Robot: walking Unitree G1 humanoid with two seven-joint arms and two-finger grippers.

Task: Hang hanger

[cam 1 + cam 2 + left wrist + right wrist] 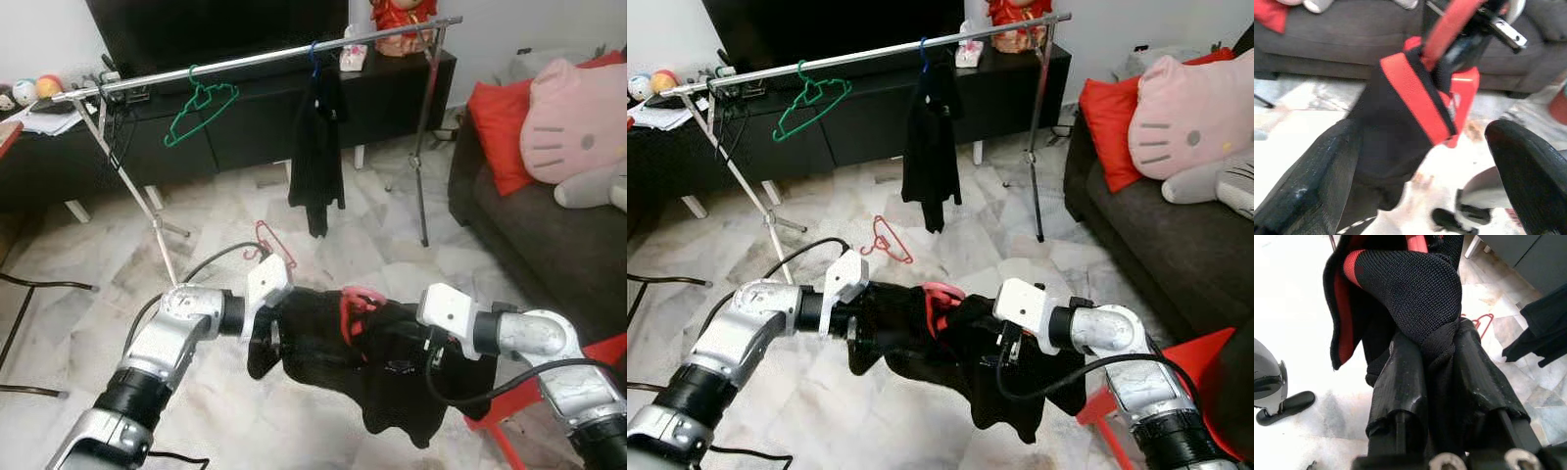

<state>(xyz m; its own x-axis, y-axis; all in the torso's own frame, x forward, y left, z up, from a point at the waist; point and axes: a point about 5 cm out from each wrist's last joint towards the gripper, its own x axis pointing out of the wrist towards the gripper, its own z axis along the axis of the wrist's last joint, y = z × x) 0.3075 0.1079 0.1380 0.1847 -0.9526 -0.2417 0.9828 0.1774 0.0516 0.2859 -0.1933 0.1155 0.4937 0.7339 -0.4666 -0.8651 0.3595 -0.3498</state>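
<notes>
Hanging between the two arms, a black garment with red trim sags in loose folds over the pale marble floor, in front of the clothes rail. A pink-red hanger sits at its collar, the hook poking up from the bunched cloth at the middle. The fabric is a dark knit; a broad red band edges the opening, plain in the left wrist view.

The right gripper is clamped tight on the garment: a fold of black knit is pinched between its two fingers, which stand nearly together with only cloth in the gap. The left gripper has its fingers spread wide, the cloth and its red band lying between them and against the nearer finger; from the head views it meets the garment's other end, but a firm hold cannot be told.

Beyond the garment, the rail stands before a dark TV cabinet. A green hanger hangs bare on the rail, and farther along a black top hangs from a blue hook. A second red hanger lies on the floor below the rail.
</notes>
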